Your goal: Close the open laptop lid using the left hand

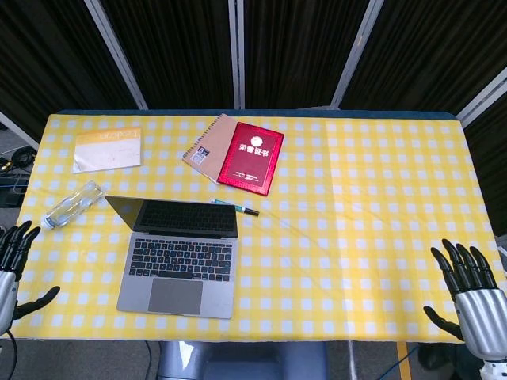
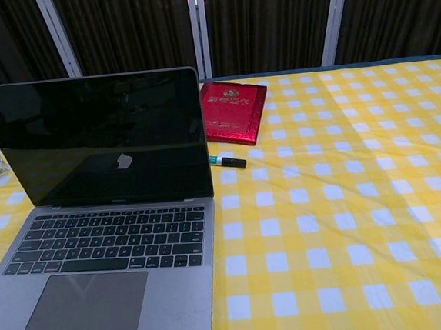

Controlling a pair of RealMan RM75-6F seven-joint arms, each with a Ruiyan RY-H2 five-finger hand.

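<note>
You are sitting at the very start: the slim grey metal laptop (image 1: 179,265) is standing open on the yellow-and-white checked tablecloth (image 1: 356,229), its dark screen (image 2: 95,141) upright and facing you. Your left hand (image 1: 14,261) is hovering left of the laptop, well apart from it, fingers spread and holding nothing. Your right hand (image 1: 474,297) is waiting far to the right of the laptop, likewise spread and empty. Next, I judge, you are needing to bring the left hand behind the screen's top edge and press it forward and down.
</note>
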